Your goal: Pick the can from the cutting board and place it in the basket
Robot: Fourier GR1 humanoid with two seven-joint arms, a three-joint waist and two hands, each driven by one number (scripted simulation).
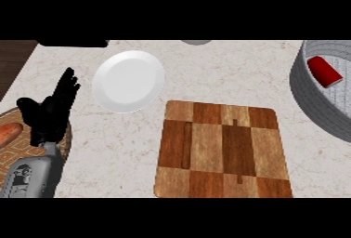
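Note:
The red can (324, 71) lies on its side inside the grey basket (307, 100) at the right edge. The wooden cutting board (222, 148) in the middle of the counter has nothing on it. My left hand (49, 111) rests open at the left, fingers pointing up, far from both board and basket. No right hand shows in the head view.
A white plate (128, 81) sits up and left of the board. At the left edge lies a woven mat (63, 144) with an orange-red sausage-like item (8, 133) on it. A dark object (72, 43) and a grey one (197, 42) peek in along the top.

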